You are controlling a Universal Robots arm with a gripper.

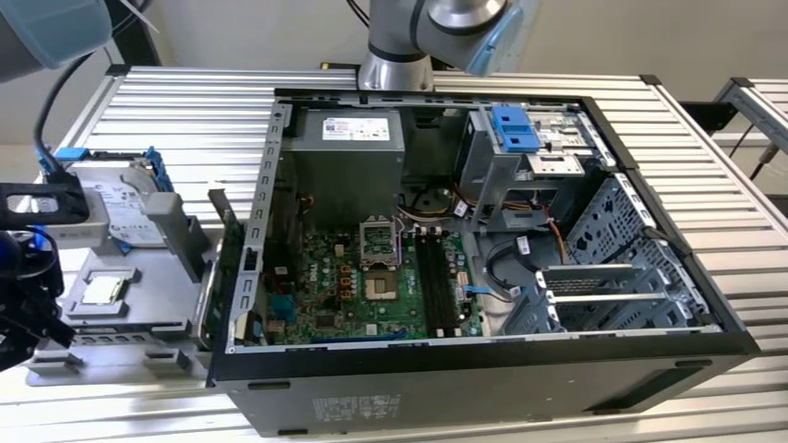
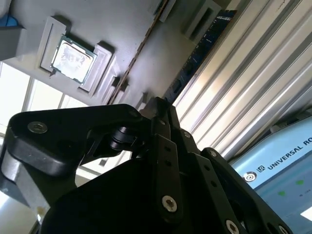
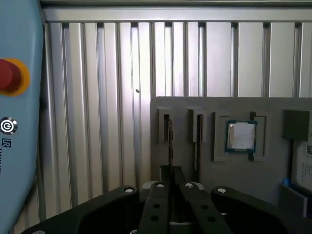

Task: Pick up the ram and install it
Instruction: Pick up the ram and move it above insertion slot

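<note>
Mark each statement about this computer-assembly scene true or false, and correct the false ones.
1. The computer case is open, with its motherboard exposed. True.
2. A processor chip sits in a recess of the grey holder. True.
3. The gripper hangs over the motherboard inside the case. False: it is at the grey holder, outside the case at the exterior view's left.
4. The ram lies flat on the slatted table. False: it stands on edge in a slot of the grey holder, in line with the gripper.
</note>
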